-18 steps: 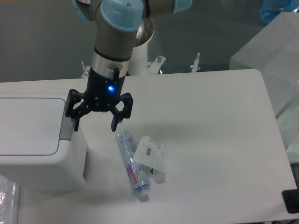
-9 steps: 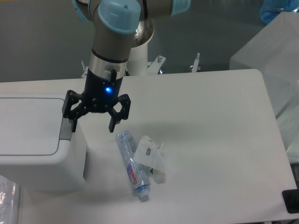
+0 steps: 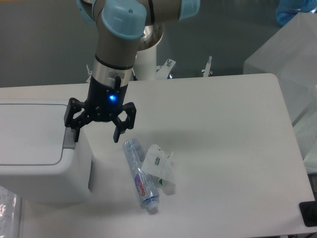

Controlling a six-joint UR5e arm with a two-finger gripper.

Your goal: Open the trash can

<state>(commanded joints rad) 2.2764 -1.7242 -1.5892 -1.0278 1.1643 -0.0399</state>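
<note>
From the fixed camera, the trash can [image 3: 42, 148] sits at the left edge of the table [image 3: 223, 148], its flat white lid down and the grey push tab [image 3: 69, 140] showing on the rim that faces the arm. The gripper [image 3: 95, 133] hangs over that rim with its fingers spread wide and nothing between them; the left-hand finger [image 3: 74, 130] in the picture is right above or against the tab, though contact cannot be told from this angle, while the other finger hangs over bare table beside the bin. The lid looks fully closed, so the opening is not yet done. The main risk, as I judge it, is a miss: if the finger comes down on the lid edge or the bin wall rather than on the tab, the latch would not release, and a hard push there could shove the light bin sideways or off the table edge. Pressing with one outstretched finger could also slip off the small tab. A plastic bottle [image 3: 139, 176] and a crumpled clear wrapper [image 3: 161, 168] lie on the table near the free finger; a sideways sweep could knock them and send the bottle rolling.
</note>
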